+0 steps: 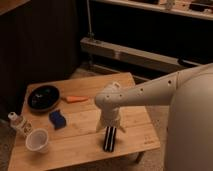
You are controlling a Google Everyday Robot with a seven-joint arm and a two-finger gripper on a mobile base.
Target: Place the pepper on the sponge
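Observation:
An orange pepper (76, 99) lies on the wooden table (135, 131), just right of a black plate. The blue sponge (57, 119) lies flat on the table, in front of the pepper and a little to its left. My gripper (110, 139) hangs from the white arm and points down over the table's front middle. It is well to the right of the sponge and nearer than the pepper. Nothing is seen in it.
A black plate (43, 96) sits at the table's back left. A white cup (37, 141) and a small white bottle (17, 122) stand at the front left. Shelving and a metal rail lie behind the table.

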